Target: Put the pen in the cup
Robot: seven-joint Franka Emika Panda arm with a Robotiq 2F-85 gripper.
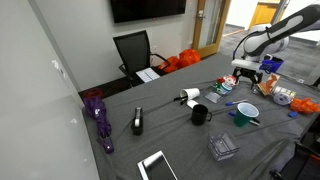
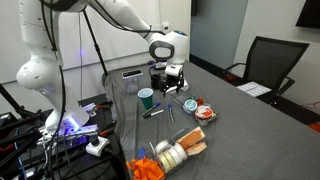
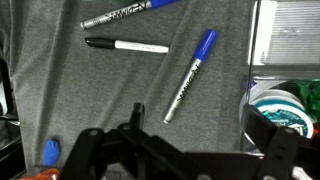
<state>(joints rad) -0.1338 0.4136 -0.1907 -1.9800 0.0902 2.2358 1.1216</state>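
Gripper (image 3: 196, 125) hangs with jaws spread and nothing between them, over the grey cloth (image 3: 60, 95) away from the cup (image 2: 146, 96); the pen (image 3: 190, 75) lies flat on the cloth near the cup, untouched, with two markers (image 3: 125, 45) farther from the cup.

Both exterior views high over the table (image 1: 170, 135) from different sides; wrist view close overhead.
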